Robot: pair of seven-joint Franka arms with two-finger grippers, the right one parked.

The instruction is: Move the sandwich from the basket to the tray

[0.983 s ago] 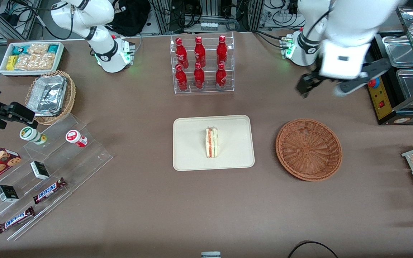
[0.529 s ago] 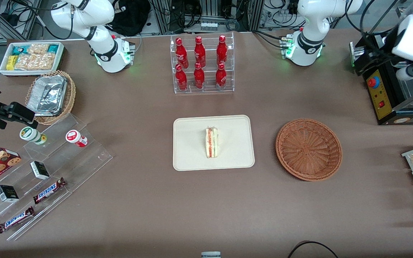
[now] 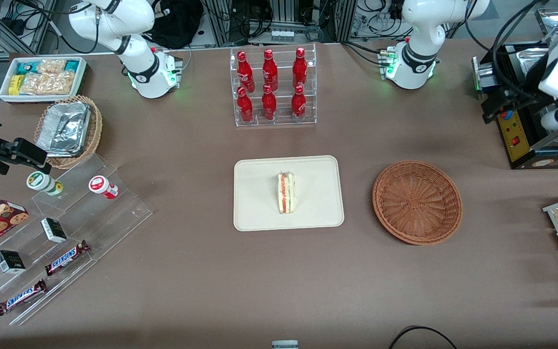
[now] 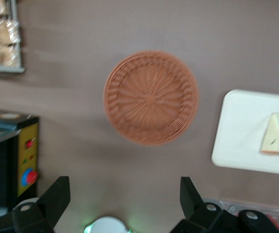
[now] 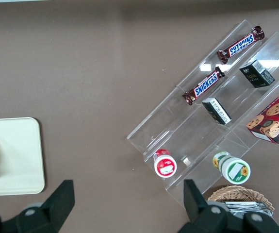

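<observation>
1. Working arm is pulling away since a second ago: its gripper [image 4: 124, 196] is now hanging high over the table edge at the working arm's end, in the upper part of the front frame, by the black machine [image 3: 516, 133].
2. Sandwich [image 3: 286, 193] is lying on the tray [image 3: 259, 213], at the middle of the front frame, filling edge facing up. Neither has shifted.
3. Basket [image 3: 417, 201] is sitting empty just beside the tray, toward the working arm's end, the two apart and not touching.
4. Wrist view is looking straight down on the basket, with the fingers [image 4: 56, 195] spread wide and gripping nothing.
5. Bottle rack [image 3: 273, 87] is standing farther from the front camera than the tray.
</observation>
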